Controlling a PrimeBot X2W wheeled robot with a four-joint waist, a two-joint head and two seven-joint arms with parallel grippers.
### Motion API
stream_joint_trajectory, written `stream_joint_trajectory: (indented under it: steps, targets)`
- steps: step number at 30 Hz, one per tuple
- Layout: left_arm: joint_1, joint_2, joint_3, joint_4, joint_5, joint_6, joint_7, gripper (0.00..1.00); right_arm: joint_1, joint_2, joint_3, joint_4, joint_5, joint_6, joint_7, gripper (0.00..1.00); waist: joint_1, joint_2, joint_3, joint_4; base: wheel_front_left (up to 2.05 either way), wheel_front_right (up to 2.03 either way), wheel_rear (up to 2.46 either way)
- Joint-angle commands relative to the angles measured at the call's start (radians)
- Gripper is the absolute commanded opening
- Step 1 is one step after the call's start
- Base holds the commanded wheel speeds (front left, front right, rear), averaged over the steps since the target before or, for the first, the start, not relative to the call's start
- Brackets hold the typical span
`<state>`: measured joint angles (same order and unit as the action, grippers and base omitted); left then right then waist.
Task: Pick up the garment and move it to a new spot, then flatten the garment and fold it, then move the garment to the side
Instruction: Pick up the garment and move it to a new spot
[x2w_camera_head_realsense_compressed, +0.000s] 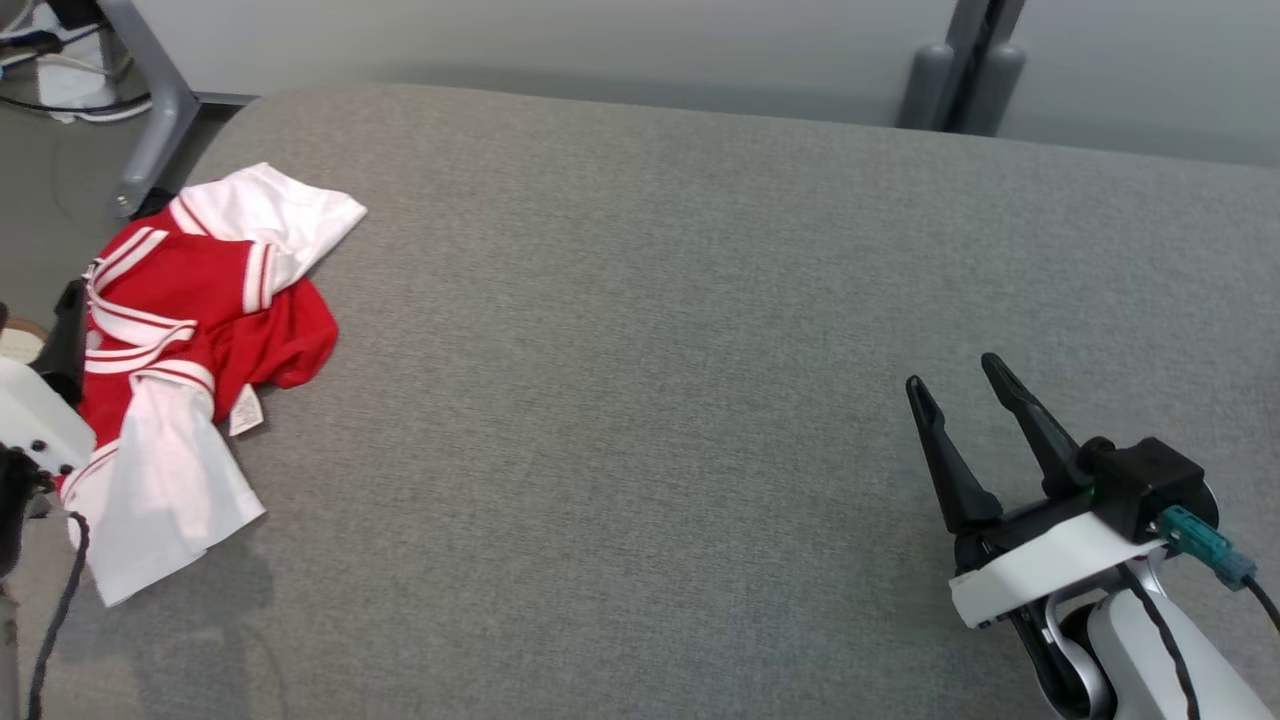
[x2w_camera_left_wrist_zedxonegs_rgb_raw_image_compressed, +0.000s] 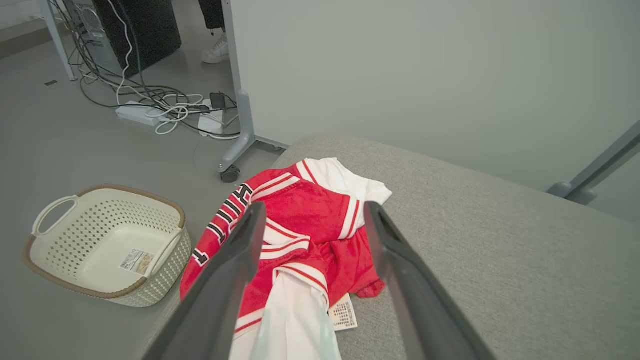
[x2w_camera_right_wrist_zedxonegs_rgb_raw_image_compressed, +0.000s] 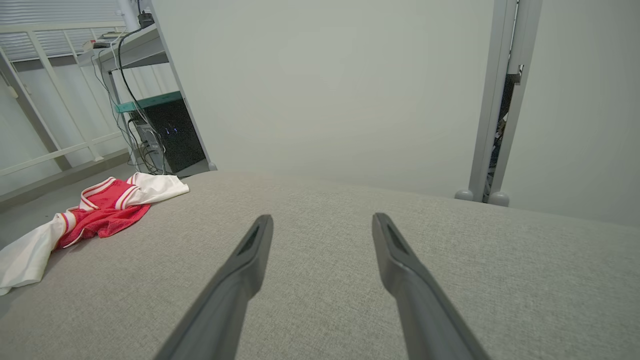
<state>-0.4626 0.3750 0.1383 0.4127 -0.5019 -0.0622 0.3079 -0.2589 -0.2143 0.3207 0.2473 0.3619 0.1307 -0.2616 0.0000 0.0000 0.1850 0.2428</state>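
The garment (x2w_camera_head_realsense_compressed: 190, 330), a crumpled red top with white sleeves and red-and-white striped trim, lies at the left edge of the grey fabric table (x2w_camera_head_realsense_compressed: 650, 400), one white sleeve trailing toward the front. My left gripper (x2w_camera_left_wrist_zedxonegs_rgb_raw_image_compressed: 315, 207) hovers open just above the garment (x2w_camera_left_wrist_zedxonegs_rgb_raw_image_compressed: 310, 235), its fingers straddling the red part; one dark finger (x2w_camera_head_realsense_compressed: 66, 340) shows at the left border of the head view. My right gripper (x2w_camera_head_realsense_compressed: 952, 374) stands open over bare table at the lower right, far from the garment (x2w_camera_right_wrist_zedxonegs_rgb_raw_image_compressed: 107, 207). Nothing is between its fingers (x2w_camera_right_wrist_zedxonegs_rgb_raw_image_compressed: 250, 260).
A cream perforated basket (x2w_camera_left_wrist_zedxonegs_rgb_raw_image_compressed: 145, 196) sits on the floor left of the table. Cables and power strips (x2w_camera_left_wrist_zedxonegs_rgb_raw_image_compressed: 150, 107) and a wheeled partition leg (x2w_camera_left_wrist_zedxonegs_rgb_raw_image_compressed: 235, 160) lie beyond it. A shoe (x2w_camera_left_wrist_zedxonegs_rgb_raw_image_compressed: 216, 50) shows near the partition. Grey posts (x2w_camera_head_realsense_compressed: 960, 70) stand behind the table.
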Motion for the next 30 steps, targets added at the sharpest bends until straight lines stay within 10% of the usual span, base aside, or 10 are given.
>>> stream_joint_trajectory:
  steps: [1, 13, 20, 22, 25, 30]
  targets:
    - [-0.030, 0.013, 0.006, 0.024, -0.013, -0.007, 0.013, 1.00, -0.018, -0.006, -0.001, -0.002, -0.003, 0.000, -0.004, 1.00, 0.0000, 0.0000, 0.053, -0.055, 0.00, 0.00, 0.00]
    - [-0.161, 0.141, 0.029, 0.423, -0.063, -0.036, 0.119, 1.00, -0.084, -0.005, 0.007, -0.011, -0.009, 0.000, -0.003, 1.00, 0.0000, 0.0000, 0.161, -0.183, 0.00, 0.00, 0.00]
    - [-0.162, 0.117, 0.012, 0.591, -0.108, -0.057, 0.207, 1.00, -0.078, -0.006, -0.006, -0.006, -0.008, 0.000, -0.004, 1.00, 0.0000, 0.0000, 0.175, -0.185, 0.00, 0.00, 0.00]
    - [-0.161, 0.110, 0.000, 0.608, -0.115, -0.061, 0.215, 0.79, -0.082, -0.008, -0.007, -0.007, -0.010, 0.000, -0.004, 1.00, 0.0000, 0.0000, 0.177, -0.179, 0.00, 0.00, 0.00]
    - [-0.181, 0.110, -0.019, 0.613, -0.128, -0.069, 0.179, 0.00, -0.090, -0.011, -0.007, -0.007, -0.013, 0.000, -0.004, 1.00, 0.0000, 0.0000, 0.176, -0.166, 0.00, 0.00, 0.00]
    - [-0.198, 0.117, -0.056, 0.589, -0.149, -0.068, 0.140, 0.00, -0.085, -0.007, -0.002, 0.004, -0.011, 0.000, -0.004, 1.00, 0.0000, 0.0000, 0.151, -0.153, 0.00, 0.00, 0.00]
